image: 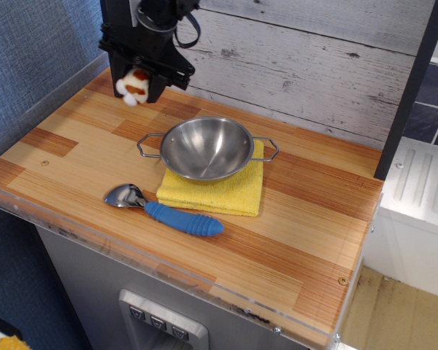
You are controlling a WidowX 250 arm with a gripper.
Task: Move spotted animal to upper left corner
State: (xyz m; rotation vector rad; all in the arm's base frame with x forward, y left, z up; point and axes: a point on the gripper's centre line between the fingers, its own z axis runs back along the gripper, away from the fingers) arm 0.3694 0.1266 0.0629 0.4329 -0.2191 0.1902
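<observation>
The spotted animal [133,86], a small white plush dog with orange-brown patches, hangs in my black gripper [137,82]. The gripper is shut on it and holds it in the air above the countertop. It is at the upper left corner [109,89], just in front of the dark vertical post [118,44] where it meets the whitewashed plank wall [314,65]. The toy does not touch the wood below.
A steel bowl [206,148] sits on a folded yellow cloth [226,192] at the middle. A blue-handled scoop [164,210] lies in front of it. A second dark post [410,87] stands at the right, and a clear plastic edge runs along the front.
</observation>
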